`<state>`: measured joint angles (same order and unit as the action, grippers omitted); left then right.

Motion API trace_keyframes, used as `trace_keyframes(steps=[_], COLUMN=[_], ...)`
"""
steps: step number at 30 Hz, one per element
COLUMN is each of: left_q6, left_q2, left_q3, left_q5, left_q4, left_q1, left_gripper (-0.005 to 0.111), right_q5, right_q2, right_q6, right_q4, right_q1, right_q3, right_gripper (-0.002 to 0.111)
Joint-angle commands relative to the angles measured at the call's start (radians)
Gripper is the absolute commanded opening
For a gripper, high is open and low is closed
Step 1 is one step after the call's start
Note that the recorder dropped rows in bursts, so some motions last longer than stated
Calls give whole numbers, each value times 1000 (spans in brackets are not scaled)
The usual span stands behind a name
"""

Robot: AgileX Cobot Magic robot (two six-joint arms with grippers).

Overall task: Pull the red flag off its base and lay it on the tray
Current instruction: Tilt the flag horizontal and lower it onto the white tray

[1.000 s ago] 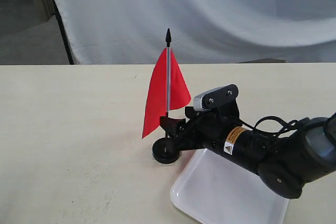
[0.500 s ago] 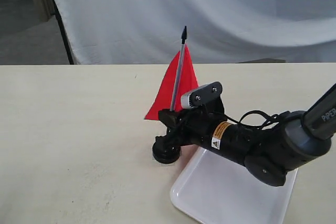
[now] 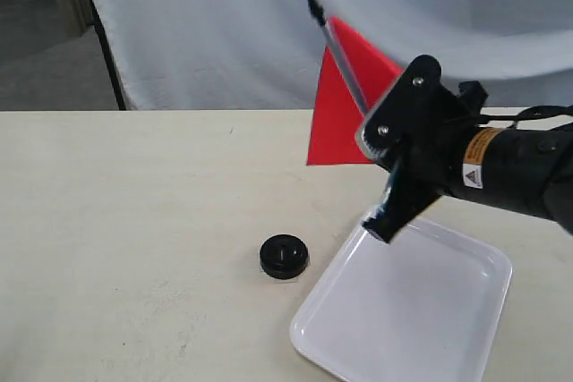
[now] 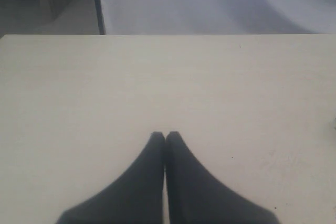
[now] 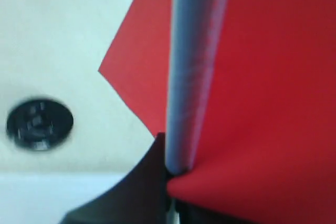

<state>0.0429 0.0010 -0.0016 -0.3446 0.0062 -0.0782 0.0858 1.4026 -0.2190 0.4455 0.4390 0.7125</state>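
Note:
My right gripper (image 3: 385,219) is shut on the lower end of the red flag's pole and holds the red flag (image 3: 345,105) in the air, tilted, its black tip (image 3: 313,6) pointing up and to the left. It hangs over the far left corner of the white tray (image 3: 403,319). The black base (image 3: 284,256) stands alone on the table, left of the tray. The right wrist view shows the silver pole (image 5: 191,66) rising from the right gripper (image 5: 170,174), red cloth (image 5: 262,103) around it, and the base (image 5: 39,123) below. My left gripper (image 4: 165,136) is shut on nothing.
A pale wooden table (image 3: 134,194) carries everything. A white cloth backdrop (image 3: 224,33) hangs behind its far edge. The left gripper does not show in the exterior view; in its own view it is over bare tabletop (image 4: 157,77).
The right gripper has pulled the flag out of the base and raised it up and to the right, tilting the pole. The base stays where it was.

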Motion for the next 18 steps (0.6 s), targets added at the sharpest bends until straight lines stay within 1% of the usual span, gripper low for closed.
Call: trace_keyframes(steps=[1,3,6,11,18], left_q6=[-1,-1,-1,-1,-1], left_q2=[-1,-1,-1,-1,-1], left_q3=[2,2,2,2,2], left_q5=[3,3,3,3,3], left_q4=[0,0,0,0,0], left_q1=[-4,-4,-4,-4,-4], left_gripper=[0,0,0,0,0], right_q5=[-315,-437,-544,-547,-526], right_q2=[-58,-58,-47,2,133], right_q6=[-255,-278,-279,-279,-278], right_q4=[41,153,297,477,610], right_q1=[-7,-7,-7,-7,-7], right_q3=[-5,-5,-16,-35,-38], right_gripper=[-1,-1,-1,-1,-1])
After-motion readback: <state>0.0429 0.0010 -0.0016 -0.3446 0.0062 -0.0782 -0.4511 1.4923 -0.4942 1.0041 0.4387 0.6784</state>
